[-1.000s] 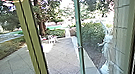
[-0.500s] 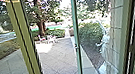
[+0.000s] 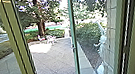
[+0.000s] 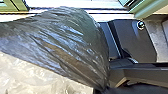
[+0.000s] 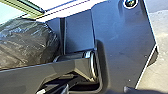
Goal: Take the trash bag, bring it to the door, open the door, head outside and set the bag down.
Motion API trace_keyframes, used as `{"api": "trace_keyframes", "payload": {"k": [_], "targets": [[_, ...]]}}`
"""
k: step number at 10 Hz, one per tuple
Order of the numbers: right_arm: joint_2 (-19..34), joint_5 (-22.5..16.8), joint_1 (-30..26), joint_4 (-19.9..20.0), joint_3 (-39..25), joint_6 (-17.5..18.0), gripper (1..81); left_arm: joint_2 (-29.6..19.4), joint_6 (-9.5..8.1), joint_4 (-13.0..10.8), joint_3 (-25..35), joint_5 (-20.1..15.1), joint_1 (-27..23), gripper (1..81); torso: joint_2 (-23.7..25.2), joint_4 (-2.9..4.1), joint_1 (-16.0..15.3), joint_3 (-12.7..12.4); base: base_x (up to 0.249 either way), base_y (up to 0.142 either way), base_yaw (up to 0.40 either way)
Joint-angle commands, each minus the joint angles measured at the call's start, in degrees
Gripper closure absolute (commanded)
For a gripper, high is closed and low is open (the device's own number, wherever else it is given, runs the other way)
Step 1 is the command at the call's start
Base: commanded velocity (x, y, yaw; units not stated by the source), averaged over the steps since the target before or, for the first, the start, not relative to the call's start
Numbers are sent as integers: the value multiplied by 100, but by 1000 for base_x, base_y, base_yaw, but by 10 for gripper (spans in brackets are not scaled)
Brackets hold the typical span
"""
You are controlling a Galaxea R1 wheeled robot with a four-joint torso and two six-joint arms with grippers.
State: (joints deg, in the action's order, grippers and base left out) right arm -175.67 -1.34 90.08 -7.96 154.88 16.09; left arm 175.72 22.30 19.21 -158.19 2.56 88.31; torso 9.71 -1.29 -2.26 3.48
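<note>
- Close in front of the robot's base, the dark trash bag (image 4: 67, 45) bulges large before the left wrist, glossy and creased, its folds drawing together into a narrow gathered end near that wrist.
- Whether the left gripper is clenched on that gathered end or released, I cannot tell; the same goes for the right gripper.
- Both wrists are set so their cameras look down over the robot's own dark plate (image 5: 120, 42), and the jointed bar (image 5: 67, 67) crosses in front of part of the bag as the right wrist sees it.
- Past the bag, the left wrist view takes in a bright strip and pieces of green framing.
- Ahead, the glass door (image 3: 76, 64) stands open, its small handle (image 3: 73, 47) on the edge beside the gap, an olive post (image 3: 15, 44) on the gap's other side.
- Through the opening spreads the paved yard (image 3: 54, 64), with a bush (image 3: 89, 34) and a block wall (image 3: 112, 26) seen through glass.
- Farther out, pale chairs (image 3: 50, 39) stand near a tree trunk (image 3: 41, 27).
</note>
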Motion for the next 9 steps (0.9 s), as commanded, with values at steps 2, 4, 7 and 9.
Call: {"api": "trace_keyframes", "payload": {"k": [2,4,7,9], "targets": [[-41,-261,-284,-56,-20,-10,10,17,29,-40,7,-318,-362,811,0,0,0,0,0,-104,0],[-41,-261,-284,-48,-20,-10,10,25,29,-40,7,-318,-362,811,0,0,0,0,0,-84,0],[-41,-261,-292,-48,-20,-10,10,17,29,-40,7,-318,-362,811,0,0,0,0,0,-25,0],[-41,-261,-292,-48,-20,-10,10,17,29,-40,7,-318,-362,811,0,0,-2,0,0,0,0]]}}
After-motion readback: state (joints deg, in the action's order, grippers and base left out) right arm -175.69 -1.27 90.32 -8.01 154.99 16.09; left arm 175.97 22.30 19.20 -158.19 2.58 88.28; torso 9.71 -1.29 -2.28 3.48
